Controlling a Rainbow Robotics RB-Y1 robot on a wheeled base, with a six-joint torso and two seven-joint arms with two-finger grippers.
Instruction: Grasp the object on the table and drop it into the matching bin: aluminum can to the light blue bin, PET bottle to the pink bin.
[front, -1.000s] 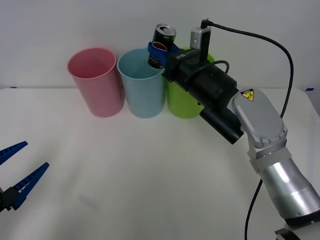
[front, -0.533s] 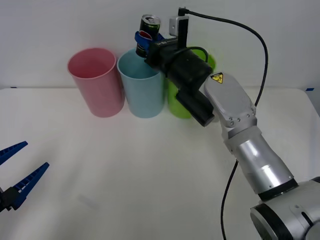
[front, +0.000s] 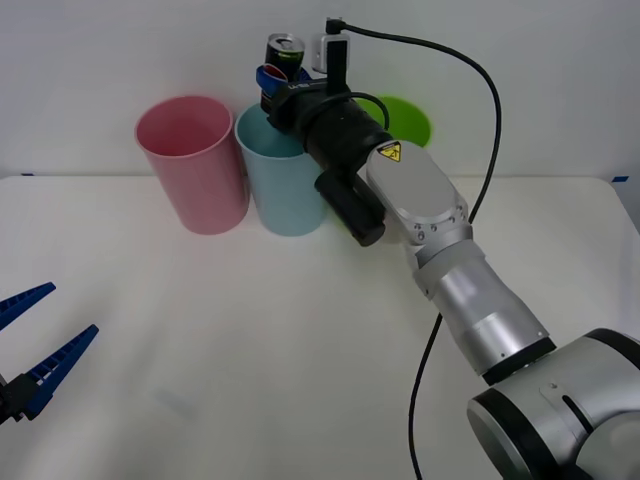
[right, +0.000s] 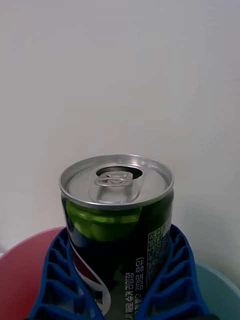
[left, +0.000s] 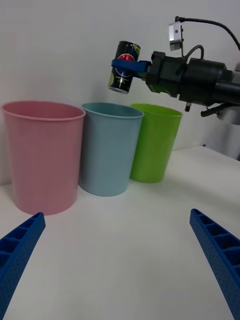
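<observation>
Your right gripper (front: 272, 84) clamps the aluminum can (front: 282, 52) above the light blue bin (front: 287, 180) — poised to drop. Your left gripper (front: 35, 350) waits open, empty — well above the table's near-left.

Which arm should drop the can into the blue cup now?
The right. Its gripper already holds the can above the light blue bin. The left gripper sits open, well above the table's left edge, far from the bins.

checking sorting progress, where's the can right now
In the front view the aluminum can is held in the air by the right gripper, above the rim of the light blue bin, with the pink bin to its left.
</observation>
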